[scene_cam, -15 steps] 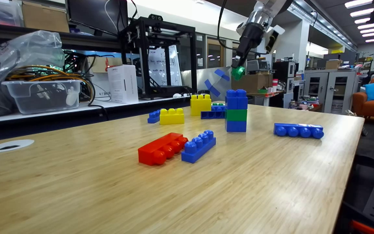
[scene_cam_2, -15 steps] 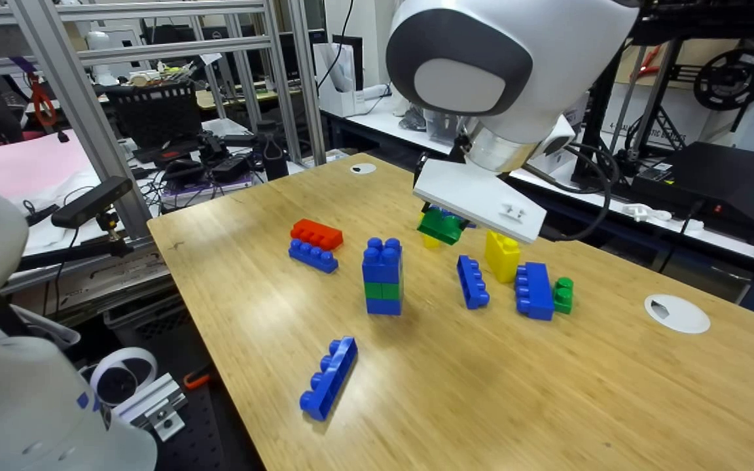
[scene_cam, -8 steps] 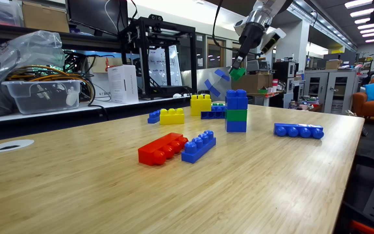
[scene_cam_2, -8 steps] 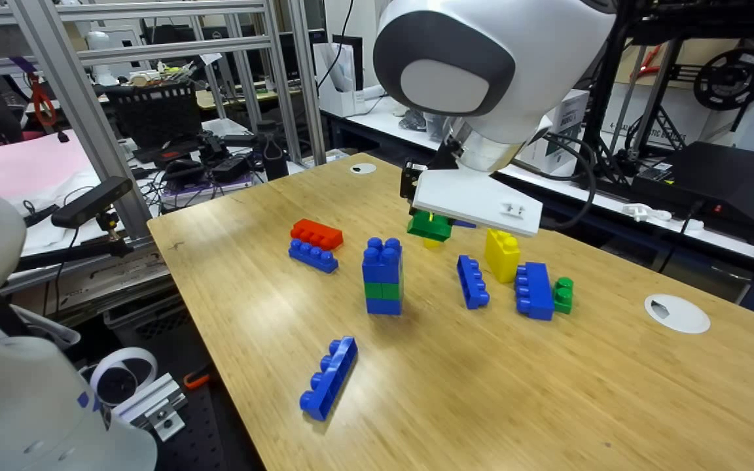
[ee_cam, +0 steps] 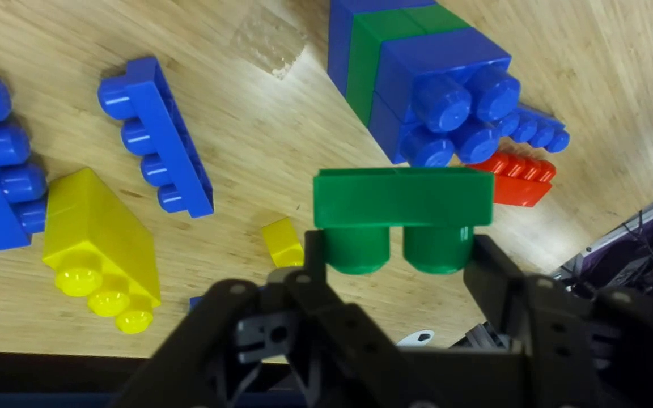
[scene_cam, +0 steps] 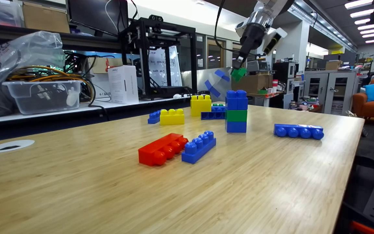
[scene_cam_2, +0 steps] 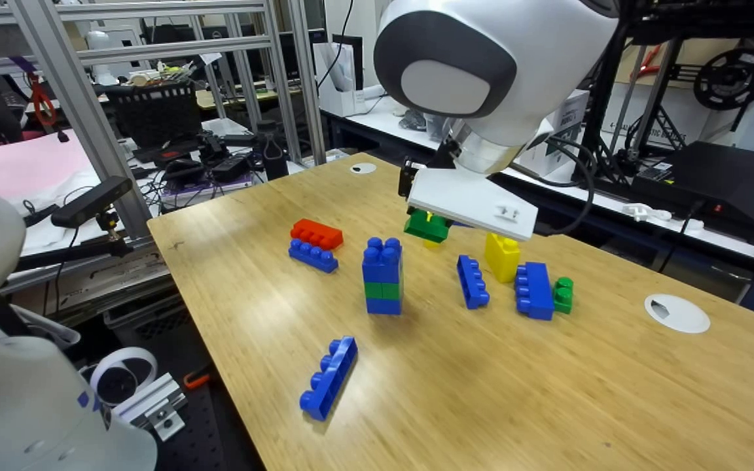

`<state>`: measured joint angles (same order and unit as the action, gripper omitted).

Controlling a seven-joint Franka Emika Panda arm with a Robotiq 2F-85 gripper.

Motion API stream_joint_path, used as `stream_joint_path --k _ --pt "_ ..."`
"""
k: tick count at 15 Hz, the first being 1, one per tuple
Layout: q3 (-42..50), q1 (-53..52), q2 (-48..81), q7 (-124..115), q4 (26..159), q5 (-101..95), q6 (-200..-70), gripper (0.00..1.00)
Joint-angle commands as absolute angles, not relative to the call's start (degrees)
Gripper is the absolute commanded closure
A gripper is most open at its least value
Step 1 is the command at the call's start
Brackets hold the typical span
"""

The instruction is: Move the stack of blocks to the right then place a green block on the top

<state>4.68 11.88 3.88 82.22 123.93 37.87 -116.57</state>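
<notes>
Wrist view alone clearly shows the end effector (ee_cam: 395,249) clamped on the green block (ee_cam: 403,198) by its studs (ee_cam: 357,250).

In an exterior view, the stack of blocks (scene_cam_2: 383,278) stands on the table (scene_cam_2: 514,392). A lone block (scene_cam_2: 329,379) lies in front of it, a bit left. Behind it, also left, two blocks (scene_cam_2: 315,241) lie side by side. More blocks (scene_cam_2: 502,257) lie on its right. The held block (scene_cam_2: 426,227) is in the gripper (ee_cam: 393,249), up over the table.
</notes>
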Motion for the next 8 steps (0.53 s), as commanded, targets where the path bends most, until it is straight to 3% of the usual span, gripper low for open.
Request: stream_joint_path --k 1,8 --pt "5.92 11.01 1.89 80.08 126.50 39.23 -117.94 0.62" --pt "6.25 10.60 -0.53 82.17 129.82 39.67 -119.06 0.62"
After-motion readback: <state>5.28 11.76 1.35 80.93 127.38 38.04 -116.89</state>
